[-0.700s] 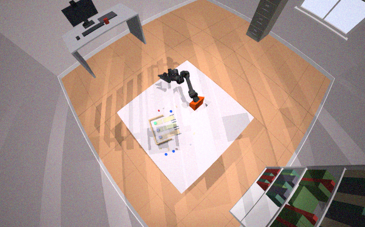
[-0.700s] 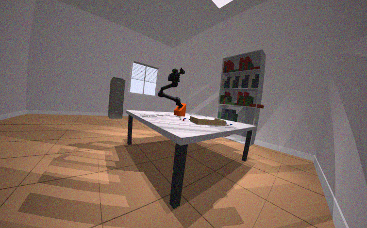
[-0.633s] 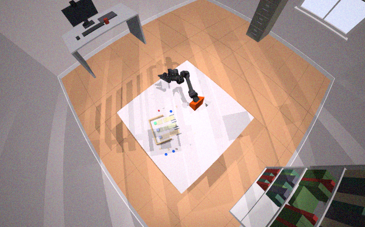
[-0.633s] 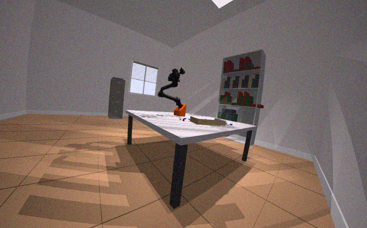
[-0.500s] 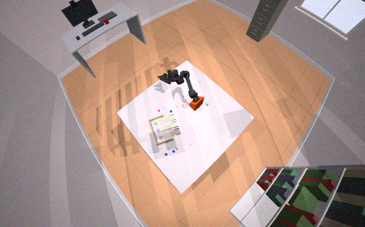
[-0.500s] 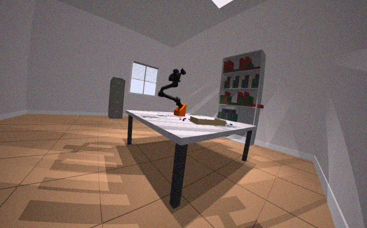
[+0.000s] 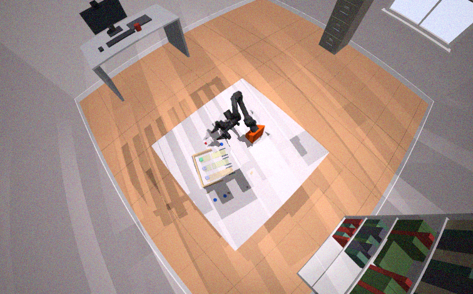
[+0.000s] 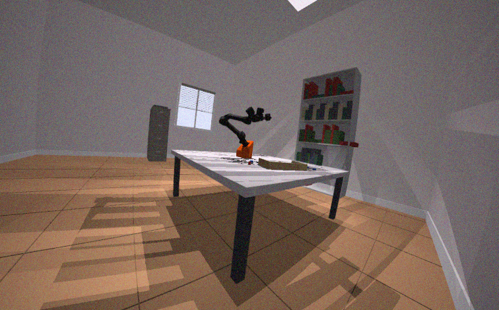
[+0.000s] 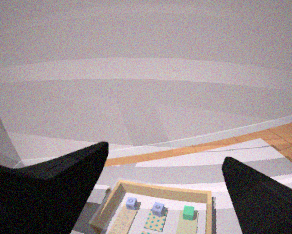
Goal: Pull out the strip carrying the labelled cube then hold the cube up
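The open gripper [image 7: 216, 134] [image 8: 268, 116] [image 9: 166, 153] is empty, high above the table beside the tray. The wooden-walled tray [image 7: 198, 173] [image 9: 165, 191] holds three strips with a cube at the far end of each. In the wrist view, the left blue cube [image 9: 132, 203] and the middle blue cube [image 9: 158, 208] bear small marks too blurred to read. The green cube [image 9: 189, 212] shows no mark. The left strip [image 9: 121, 221] is tan, the middle strip [image 9: 155, 221] is dotted with a pale gap across it, and the right strip [image 9: 187, 226] is yellow-green. Their near parts are cut off.
A red ball [image 7: 205, 142] and a blue ball [image 7: 221, 144] lie beside the tray on the arm's side. Two more blue balls [image 7: 214, 199] [image 7: 224, 195] lie past its opposite side. Thin dark bars stand at the strips' near ends. The orange arm base [image 7: 255, 134] [image 8: 245, 150] stands on the table.
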Tool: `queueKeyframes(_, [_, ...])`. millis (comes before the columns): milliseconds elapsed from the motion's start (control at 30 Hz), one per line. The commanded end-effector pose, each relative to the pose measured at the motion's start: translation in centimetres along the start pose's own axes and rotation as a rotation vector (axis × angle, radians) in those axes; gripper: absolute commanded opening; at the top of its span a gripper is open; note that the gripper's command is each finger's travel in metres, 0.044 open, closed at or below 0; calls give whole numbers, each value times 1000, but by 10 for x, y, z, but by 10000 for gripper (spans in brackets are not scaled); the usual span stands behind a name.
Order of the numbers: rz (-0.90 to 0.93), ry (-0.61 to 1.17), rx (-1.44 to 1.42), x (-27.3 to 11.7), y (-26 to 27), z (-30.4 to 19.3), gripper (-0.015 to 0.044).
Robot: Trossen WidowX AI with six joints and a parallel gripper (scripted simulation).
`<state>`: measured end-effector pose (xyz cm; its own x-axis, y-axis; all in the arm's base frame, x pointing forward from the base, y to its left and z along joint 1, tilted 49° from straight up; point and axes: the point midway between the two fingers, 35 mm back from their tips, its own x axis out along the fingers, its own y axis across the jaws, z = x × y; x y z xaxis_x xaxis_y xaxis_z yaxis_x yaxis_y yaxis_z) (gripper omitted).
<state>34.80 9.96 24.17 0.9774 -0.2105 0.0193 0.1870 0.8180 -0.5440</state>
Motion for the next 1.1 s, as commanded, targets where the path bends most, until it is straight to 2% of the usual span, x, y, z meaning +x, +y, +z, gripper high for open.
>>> queueKeyframes(0, [4,175,-78,4,19,-62,400])
queueKeyframes(267, [-22,508,-266,-18,31,-182,400])
queueKeyframes(933, [-23,515,-271,-19,31,-185,400])
queueKeyframes(1067, [-15,584,-242,-2,45,-189,295])
